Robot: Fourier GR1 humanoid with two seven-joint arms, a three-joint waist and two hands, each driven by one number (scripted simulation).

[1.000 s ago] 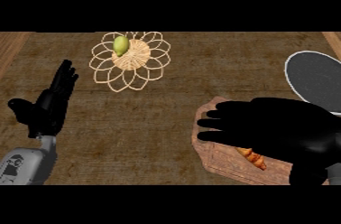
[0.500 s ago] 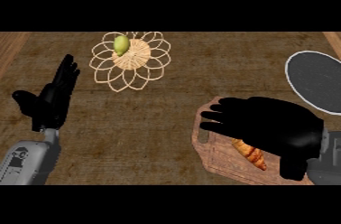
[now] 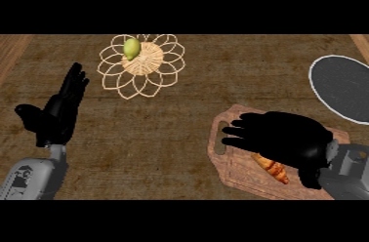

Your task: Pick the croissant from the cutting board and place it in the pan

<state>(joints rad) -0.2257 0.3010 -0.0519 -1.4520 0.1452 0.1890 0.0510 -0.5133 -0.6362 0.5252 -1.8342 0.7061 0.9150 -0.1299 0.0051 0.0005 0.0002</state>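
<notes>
A golden-brown croissant (image 3: 272,168) lies on the wooden cutting board (image 3: 232,170) at the lower right; its upper end is hidden under my right hand (image 3: 284,138). That hand hovers over the board, palm down, fingers spread toward the left and open. The dark pan (image 3: 342,85) with a pale rim sits at the right edge, beyond the board. My left hand (image 3: 57,114) rests open at the left, fingers pointing up.
A woven wire basket (image 3: 115,80) shaped like a flower stands at the upper middle, holding a green fruit (image 3: 131,48). The brown counter spreads between the basket and the board.
My right hand has sunk toward the board, uncovering more of the croissant. The left hand has shifted slightly lower.
</notes>
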